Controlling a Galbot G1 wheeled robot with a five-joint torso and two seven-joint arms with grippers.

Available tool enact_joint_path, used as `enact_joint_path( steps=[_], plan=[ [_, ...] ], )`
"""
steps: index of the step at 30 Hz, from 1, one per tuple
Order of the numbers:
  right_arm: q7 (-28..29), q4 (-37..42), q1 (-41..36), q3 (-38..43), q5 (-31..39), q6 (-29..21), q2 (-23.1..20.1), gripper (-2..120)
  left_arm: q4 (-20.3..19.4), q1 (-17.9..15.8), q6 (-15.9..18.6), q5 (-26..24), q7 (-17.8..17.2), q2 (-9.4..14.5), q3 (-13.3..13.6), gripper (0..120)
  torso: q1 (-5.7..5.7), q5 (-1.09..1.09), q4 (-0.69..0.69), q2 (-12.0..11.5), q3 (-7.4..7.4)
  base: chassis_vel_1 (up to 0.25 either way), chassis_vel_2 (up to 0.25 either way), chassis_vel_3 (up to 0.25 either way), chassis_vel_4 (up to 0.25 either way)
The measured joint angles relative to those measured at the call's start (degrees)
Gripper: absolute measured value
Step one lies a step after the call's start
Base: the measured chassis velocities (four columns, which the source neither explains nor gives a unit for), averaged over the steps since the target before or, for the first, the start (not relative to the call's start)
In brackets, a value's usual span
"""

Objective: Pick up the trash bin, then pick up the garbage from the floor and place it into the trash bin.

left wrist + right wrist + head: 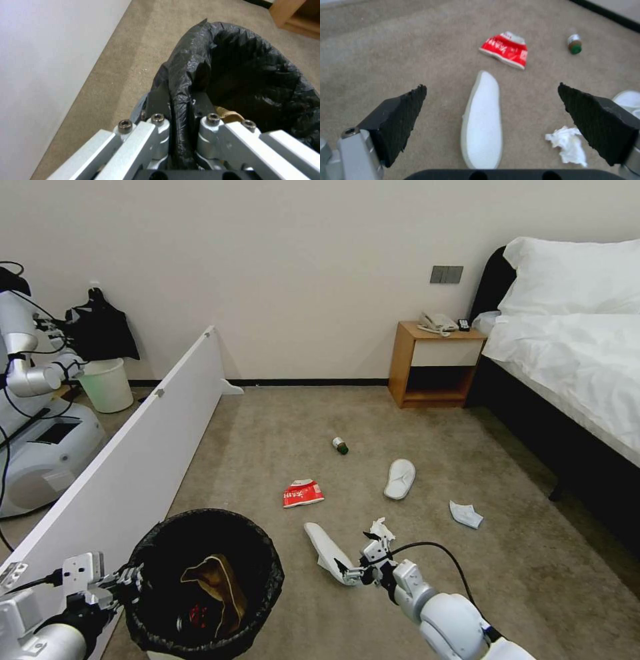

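The trash bin [267, 573], lined with a black bag, stands at the lower left in the head view, and my left gripper [130, 583] is shut on its rim [181, 110]. A brown paper bag [217, 580] and something red lie inside. My right gripper [353, 557] hangs open well above a white slipper [483, 120] on the carpet, one finger [400, 117] on each side of it. Other garbage lies around: a red-white packet [303, 493], a green-capped bottle [341, 446], a second slipper [400, 478] and two tissue wads [381, 528] [465, 514].
A long white board [133, 460] runs along the left, with another robot [27, 380] and a pale bucket [107, 383] behind it. A wooden nightstand [437, 363] stands at the far wall. A bed [573, 360] fills the right side.
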Motion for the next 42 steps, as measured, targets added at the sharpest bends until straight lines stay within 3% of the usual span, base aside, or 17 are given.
enact_joint_path(
  steps=[15, 32, 42],
  plan=[
    [1.48, -7.15, 3.67, -4.23, -2.84, -1.19, 6.65, 100, 0.00, 0.15, 0.00, 0.04, 0.00, -0.08, -0.11, 5, 0.00, -0.01, 0.00, 0.00, 0.00, 0.000, 0.000, 0.000, 0.000],
    [3.05, -13.76, 7.42, -7.57, -5.09, -3.64, 10.84, 100, 0.00, 0.11, 0.00, 0.06, 0.00, -0.24, -0.11, 5, 0.00, 0.00, 0.00, 0.00, 0.00, 0.000, 0.000, 0.000, 0.000],
    [6.74, -17.92, 9.33, -8.05, -5.56, -9.99, 13.48, 100, 0.00, 0.12, -0.02, -0.08, 0.01, -0.20, -0.40, 5, 0.00, 0.00, 0.00, 0.00, 0.00, 0.000, 0.000, 0.000, 0.000]
  ],
)
